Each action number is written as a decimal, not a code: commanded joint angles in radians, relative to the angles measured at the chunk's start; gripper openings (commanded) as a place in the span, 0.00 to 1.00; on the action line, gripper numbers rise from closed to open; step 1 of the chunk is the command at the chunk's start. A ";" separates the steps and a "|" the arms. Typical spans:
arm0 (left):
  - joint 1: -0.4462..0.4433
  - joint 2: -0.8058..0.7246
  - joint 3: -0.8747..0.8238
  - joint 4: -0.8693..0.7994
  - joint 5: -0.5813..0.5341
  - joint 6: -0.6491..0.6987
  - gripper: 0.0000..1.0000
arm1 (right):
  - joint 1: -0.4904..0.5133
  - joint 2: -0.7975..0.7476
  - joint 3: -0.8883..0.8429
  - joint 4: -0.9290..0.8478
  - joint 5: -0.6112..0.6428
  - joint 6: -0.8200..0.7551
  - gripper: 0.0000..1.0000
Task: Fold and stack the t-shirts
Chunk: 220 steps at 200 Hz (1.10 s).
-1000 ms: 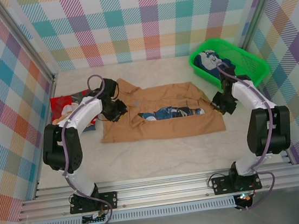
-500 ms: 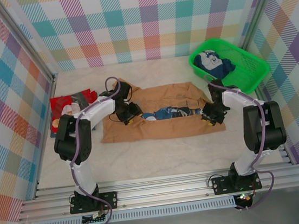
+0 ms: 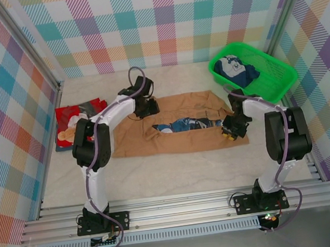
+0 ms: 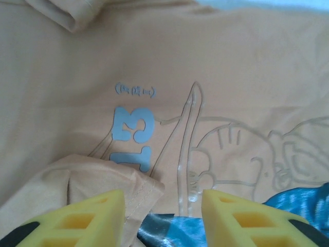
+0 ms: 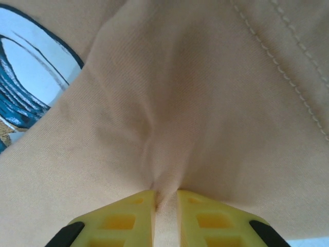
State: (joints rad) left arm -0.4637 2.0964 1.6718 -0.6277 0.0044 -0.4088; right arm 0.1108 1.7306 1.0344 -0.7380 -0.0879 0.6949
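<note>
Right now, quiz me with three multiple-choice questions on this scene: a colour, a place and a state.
1. What colour is the basket? A. blue B. green C. white
2. Where does the red t-shirt lie? A. on the table's left side B. in the basket C. under the right arm
3. What is the right gripper doing? A. standing open B. holding the basket C. pinching the tan t-shirt
Answers: 1 B, its mesh is green. 2 A, it lies left of the tan t-shirt. 3 C, tan cloth is squeezed between its jaws.
</note>
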 commanded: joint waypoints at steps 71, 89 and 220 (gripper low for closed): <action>-0.060 0.139 0.128 -0.177 -0.161 0.142 0.33 | -0.005 0.047 0.045 -0.032 -0.003 0.002 0.18; -0.061 0.156 0.136 -0.182 -0.162 0.146 0.30 | -0.005 0.047 0.049 -0.033 -0.003 0.003 0.18; -0.025 0.075 0.172 -0.208 -0.199 0.037 0.00 | -0.005 0.076 0.039 -0.049 0.027 0.005 0.14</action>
State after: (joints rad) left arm -0.5148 2.2570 1.8149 -0.7887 -0.1684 -0.2993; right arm 0.1108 1.7733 1.0664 -0.7559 -0.0837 0.6952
